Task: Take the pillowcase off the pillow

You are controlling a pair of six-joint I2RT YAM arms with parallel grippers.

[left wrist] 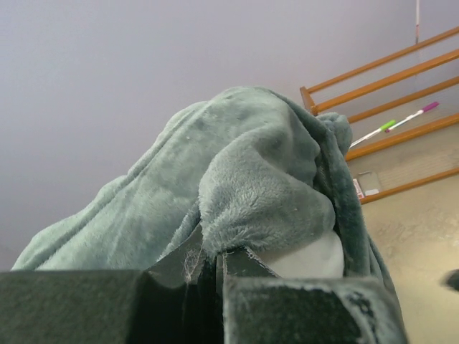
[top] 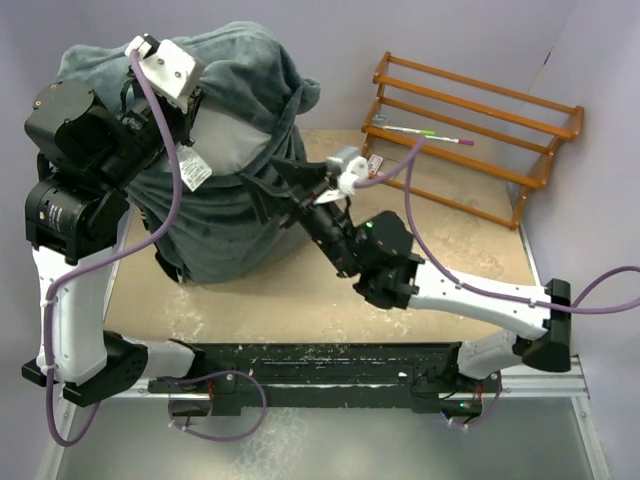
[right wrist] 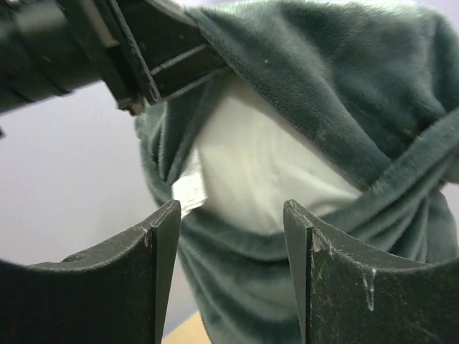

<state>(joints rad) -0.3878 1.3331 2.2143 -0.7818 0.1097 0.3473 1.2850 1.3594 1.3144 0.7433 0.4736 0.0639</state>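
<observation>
The grey pillowcase [top: 225, 235] stands bunched at the far left of the table [top: 430, 275]. Its opening bares the white pillow [right wrist: 251, 165] and faces right, straight at the right tool [right wrist: 231, 215], which is spread wide just short of it. The left arm is reared high, and the left tool [left wrist: 215, 265] pinches the pillowcase's upper rim.

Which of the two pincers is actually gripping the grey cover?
The left pincer, shut on a fold of the pillowcase; the right pincer gapes open, facing the white pillow.
</observation>
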